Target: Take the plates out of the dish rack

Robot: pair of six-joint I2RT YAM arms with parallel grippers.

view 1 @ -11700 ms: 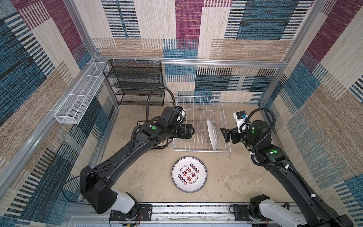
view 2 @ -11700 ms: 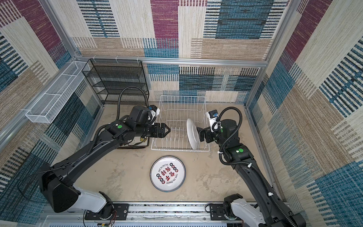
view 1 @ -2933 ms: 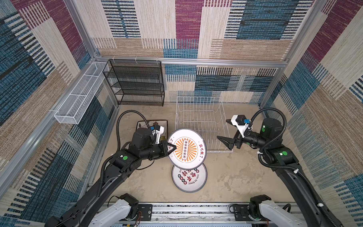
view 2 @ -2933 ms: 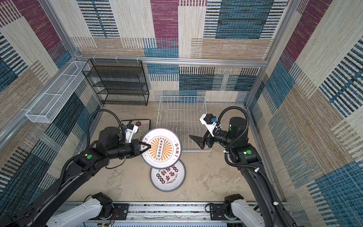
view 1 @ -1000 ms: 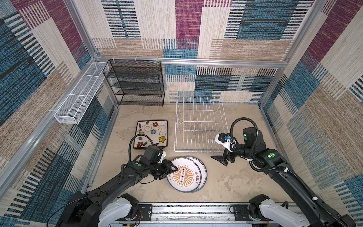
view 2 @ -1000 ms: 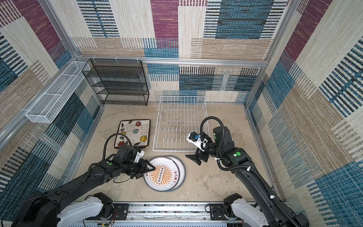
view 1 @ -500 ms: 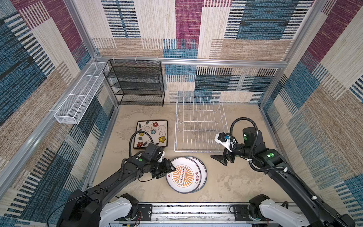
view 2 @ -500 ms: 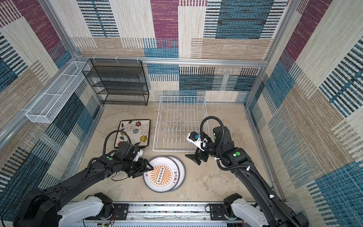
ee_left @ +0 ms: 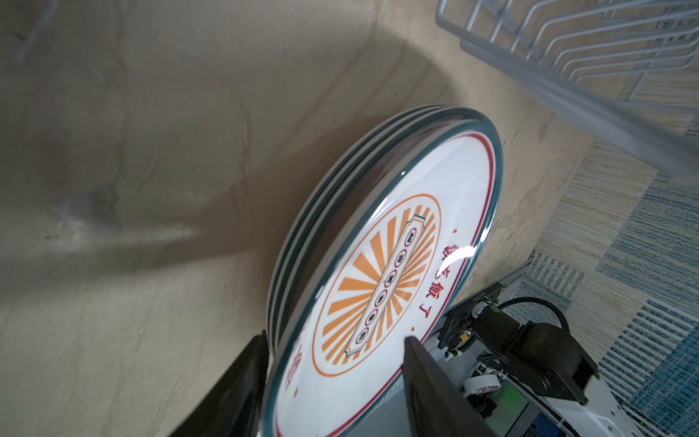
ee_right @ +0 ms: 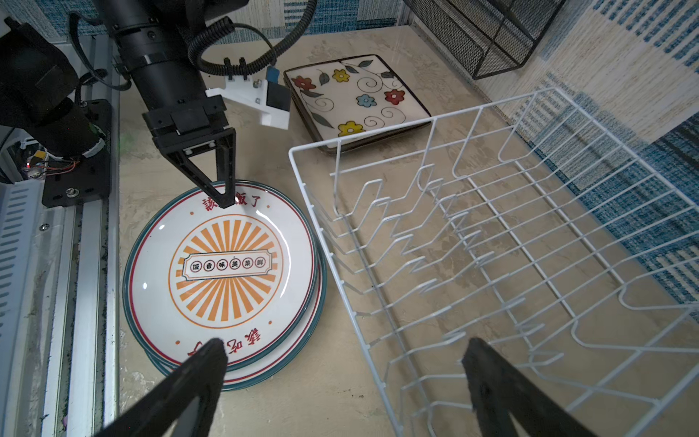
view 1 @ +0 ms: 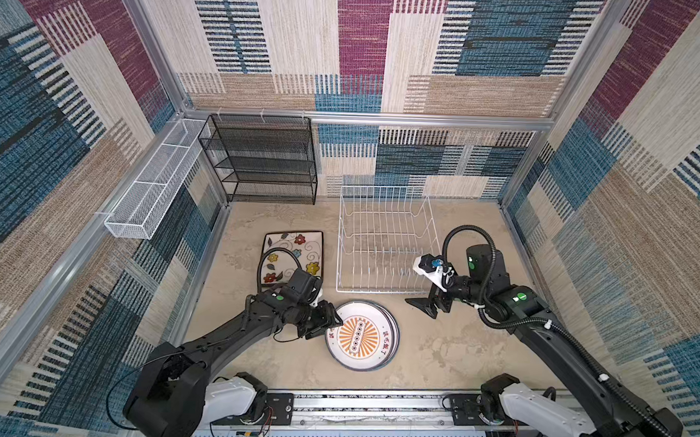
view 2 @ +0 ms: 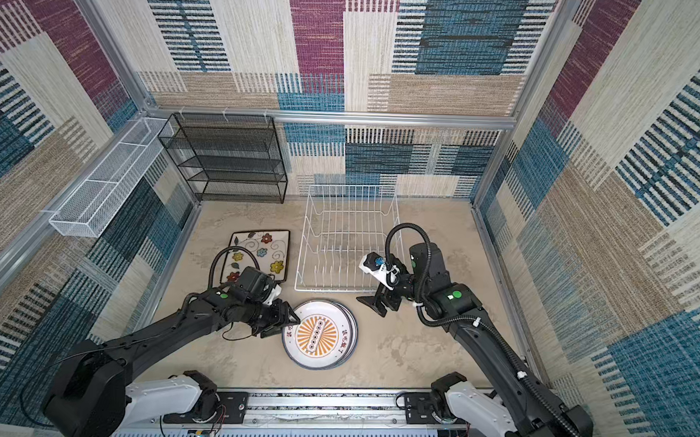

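Left wall: white mesh basket [view 1: 149, 196] hung on the frame, with a black shelf [view 1: 262, 160] beside it against the back wall. Square plate [view 1: 291, 251] flat on the bench [view 1: 456, 351], flowers up, just left of the rack. Left end effector [view 1: 328, 330] at the left rim of the round plates [view 1: 362, 336], 3 stacked flat, sunburst up, just in front of the rack. Jaws straddle the top plate's rim, 1 fingertip [ee_right: 225, 200] on its face; clamped or loose, cannot tell. Rack [view 1: 378, 291] upright, mid-bench toward the back. Right end effector [view 1: 419, 308] off the rack's front right corner, jaws wide apart, gripping nothing.
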